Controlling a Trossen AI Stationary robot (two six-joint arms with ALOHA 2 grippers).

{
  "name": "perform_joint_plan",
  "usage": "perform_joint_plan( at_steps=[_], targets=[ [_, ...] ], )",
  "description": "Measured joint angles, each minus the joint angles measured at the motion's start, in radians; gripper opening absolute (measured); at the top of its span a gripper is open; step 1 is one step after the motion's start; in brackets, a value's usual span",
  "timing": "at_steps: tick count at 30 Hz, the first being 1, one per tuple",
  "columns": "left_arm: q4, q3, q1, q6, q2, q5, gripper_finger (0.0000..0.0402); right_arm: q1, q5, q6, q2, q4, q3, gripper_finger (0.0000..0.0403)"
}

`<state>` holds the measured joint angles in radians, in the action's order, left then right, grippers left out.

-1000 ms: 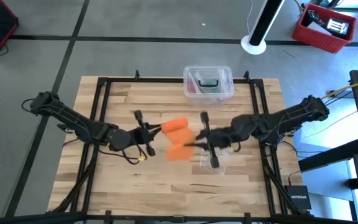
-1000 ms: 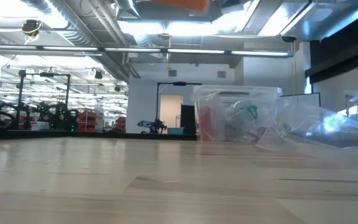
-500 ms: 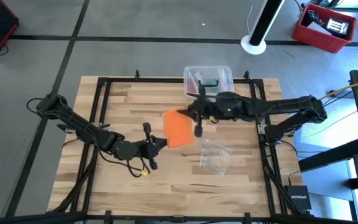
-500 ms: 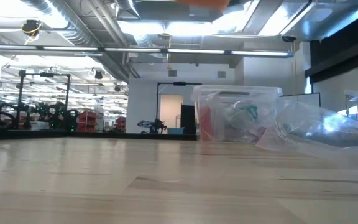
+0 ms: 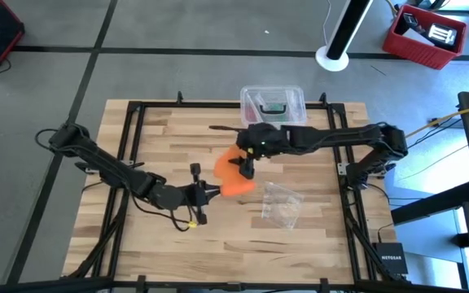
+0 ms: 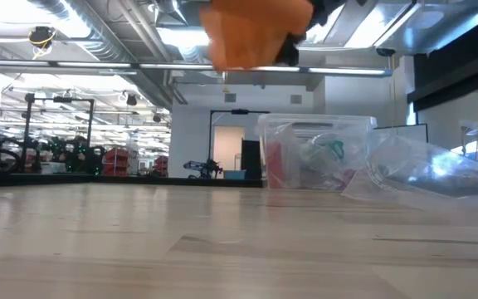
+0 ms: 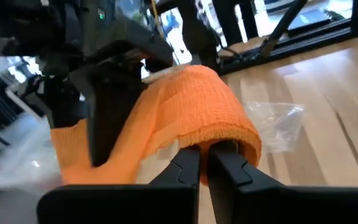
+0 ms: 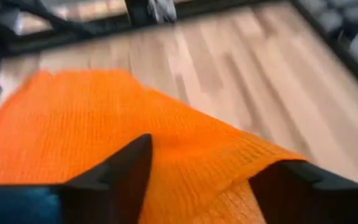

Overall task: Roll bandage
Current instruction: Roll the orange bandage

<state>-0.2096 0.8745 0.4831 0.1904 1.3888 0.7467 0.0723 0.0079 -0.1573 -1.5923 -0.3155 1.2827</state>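
Note:
The orange bandage [image 5: 228,169] hangs in the air over the middle of the table and also fills the top of the low view [image 6: 251,33]. My left gripper [image 5: 216,190] reaches in from the table's left, shut on the bandage's near end; in its own wrist view [image 7: 205,154] the band arches over its fingertips. My right gripper [image 5: 244,167] reaches across from the right, slanting down over the bandage. It is open [image 8: 207,155], with one finger on each side of a raised fold of the band. My left gripper pinches the bandage between its two shut fingers, where the band curls over their tips [image 7: 232,134]. The fingers come nearly level from the table's left. The band hangs slack and clear of the table. My right gripper straddles the band's fold [image 8: 185,134]; whether its fingers touch it I cannot tell.
A clear plastic box [image 5: 272,104] stands at the far edge, also in the low view [image 6: 314,154]. A crumpled clear plastic bag [image 5: 282,203] lies right of centre. Black frame rails [image 5: 133,146] run along the table's sides.
My right gripper has swung from near the plastic bag toward the far edge, then left and down onto the bandage. My left gripper has shifted a little toward the near right. The bandage, drawn out between the two before, now hangs bunched and lower, entering the low view.

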Motion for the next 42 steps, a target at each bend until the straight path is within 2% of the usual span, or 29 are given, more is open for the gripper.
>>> perform_joint_plan(
  at_steps=[3, 7, 14, 18, 22, 25, 28, 32, 38, 42],
  targets=[
    [-0.001, 0.000, -0.002, -0.078, 0.049, -0.002, 0.0005, 0.001, -0.012, 0.003, -0.025, -0.059, 0.000, 0.0295],
    [0.022, 0.000, -0.015, -0.207, 0.129, -0.020, 0.0004, 0.000, -0.006, 0.009, -0.047, -0.103, 0.000, 0.0326],
    [-0.003, 0.000, -0.027, -0.319, 0.287, -0.026, 0.0005, 0.000, -0.002, 0.003, -0.106, -0.124, 0.000, 0.0337],
    [-0.018, -0.001, -0.037, -0.402, 0.344, -0.037, 0.0006, 0.001, -0.058, -0.054, -0.148, -0.206, -0.002, 0.0337],
    [-0.022, 0.000, -0.064, -0.512, 0.376, -0.156, 0.0006, 0.001, -0.127, -0.073, -0.143, -0.263, 0.003, 0.0337],
    [-0.023, 0.000, -0.090, -0.570, 0.382, -0.247, 0.0003, 0.001, -0.132, -0.070, -0.127, -0.337, 0.056, 0.0337],
    [-0.040, 0.000, -0.107, -0.593, 0.382, -0.300, 0.0005, 0.001, -0.131, -0.031, -0.118, -0.422, 0.126, 0.0337],
    [-0.104, 0.000, -0.112, -0.572, 0.382, -0.311, 0.0005, 0.000, -0.130, 0.032, -0.121, -0.547, 0.192, 0.0337],
    [-0.132, 0.000, -0.112, -0.553, 0.382, -0.312, 0.0005, 0.000, -0.103, 0.083, -0.114, -0.557, 0.196, 0.0337],
    [-0.127, 0.000, -0.104, -0.517, 0.368, -0.311, 0.0008, -0.001, -0.097, 0.119, -0.086, -0.650, 0.194, 0.0337]
  ],
)
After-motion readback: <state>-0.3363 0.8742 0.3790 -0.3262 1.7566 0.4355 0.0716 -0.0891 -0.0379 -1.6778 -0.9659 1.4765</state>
